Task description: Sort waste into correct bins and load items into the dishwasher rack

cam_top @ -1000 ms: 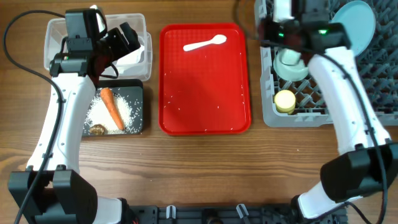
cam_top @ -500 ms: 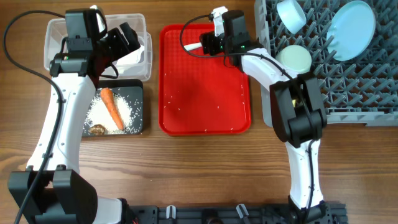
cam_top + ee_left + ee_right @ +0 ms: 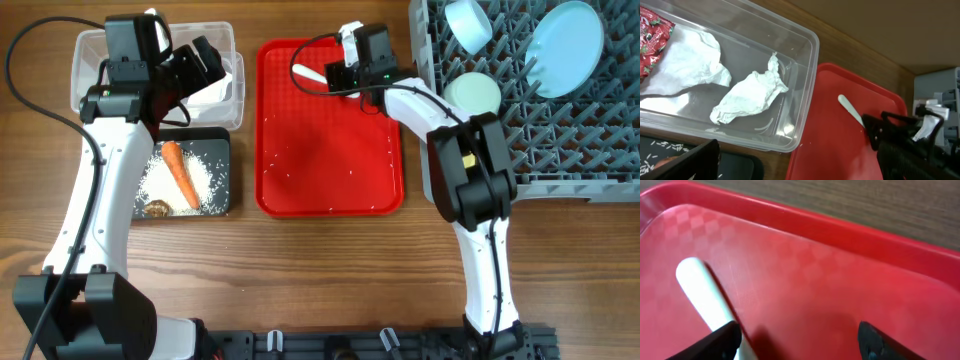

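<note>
The white spoon [image 3: 308,73] lies at the back of the flat red serving tray [image 3: 330,150]. My right gripper [image 3: 341,72] is low over it and open; in the right wrist view [image 3: 800,340] the spoon's handle [image 3: 704,294] runs to just beside the left finger. My left gripper [image 3: 195,68] hangs open and empty over the clear tub [image 3: 85,50], which holds crumpled napkins [image 3: 747,95] and the red wrapper [image 3: 652,35]. The black tray [image 3: 222,140] holds the carrot [image 3: 180,173], rice [image 3: 207,178] and the brown lump [image 3: 155,208].
The grey dishwasher rack [image 3: 590,140] at the right holds the light blue bowl [image 3: 468,22], the light blue plate [image 3: 568,35] and the pale green bowl [image 3: 474,95]. My right arm crosses the rack's front left corner and covers the yellow cup's place. A few rice grains dot the red tray.
My right arm has swung left from the rack to the back of the red tray, down over the spoon. The left arm has not moved.
</note>
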`<action>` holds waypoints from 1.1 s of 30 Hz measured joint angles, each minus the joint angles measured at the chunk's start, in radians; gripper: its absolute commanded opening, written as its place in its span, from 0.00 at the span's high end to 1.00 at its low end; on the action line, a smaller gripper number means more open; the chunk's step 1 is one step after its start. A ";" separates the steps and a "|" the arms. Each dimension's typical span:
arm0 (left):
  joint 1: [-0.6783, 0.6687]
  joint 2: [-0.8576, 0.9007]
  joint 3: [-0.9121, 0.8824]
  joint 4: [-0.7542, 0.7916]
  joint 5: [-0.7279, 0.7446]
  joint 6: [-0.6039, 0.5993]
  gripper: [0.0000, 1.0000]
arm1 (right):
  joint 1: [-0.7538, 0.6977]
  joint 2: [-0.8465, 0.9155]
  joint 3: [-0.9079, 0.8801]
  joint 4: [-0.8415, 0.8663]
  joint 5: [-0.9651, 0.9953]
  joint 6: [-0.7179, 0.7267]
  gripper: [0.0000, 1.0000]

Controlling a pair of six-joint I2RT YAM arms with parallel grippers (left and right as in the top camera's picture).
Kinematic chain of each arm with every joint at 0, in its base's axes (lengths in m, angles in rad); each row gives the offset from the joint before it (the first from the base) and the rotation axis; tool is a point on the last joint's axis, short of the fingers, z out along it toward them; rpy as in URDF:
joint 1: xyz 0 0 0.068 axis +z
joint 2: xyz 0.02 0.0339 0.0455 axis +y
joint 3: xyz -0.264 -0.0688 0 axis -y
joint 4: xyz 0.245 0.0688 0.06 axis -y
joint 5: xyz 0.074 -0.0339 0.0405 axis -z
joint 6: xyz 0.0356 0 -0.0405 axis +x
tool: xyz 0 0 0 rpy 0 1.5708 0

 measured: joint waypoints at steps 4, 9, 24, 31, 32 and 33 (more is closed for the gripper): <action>0.000 0.000 0.000 0.000 0.000 0.000 0.00 | -0.005 -0.076 -0.001 -0.293 0.000 -0.027 0.30; 0.000 0.000 0.000 0.000 0.000 0.000 0.00 | -0.006 -0.149 -0.051 -0.346 -0.005 -0.069 0.30; 0.000 0.000 0.000 0.000 0.000 0.000 0.00 | 0.019 -0.045 -0.055 -0.028 -0.140 -0.293 0.37; 0.000 0.000 0.000 0.000 0.000 0.000 0.00 | 0.021 -0.045 -0.029 -0.132 -0.148 -0.295 0.81; 0.000 0.000 0.000 0.000 0.000 0.000 0.00 | 0.021 -0.046 -0.025 -0.154 -0.148 -0.286 0.87; 0.000 0.000 0.000 0.000 0.000 0.000 0.00 | 0.020 -0.047 -0.019 -0.177 -0.148 -0.282 0.90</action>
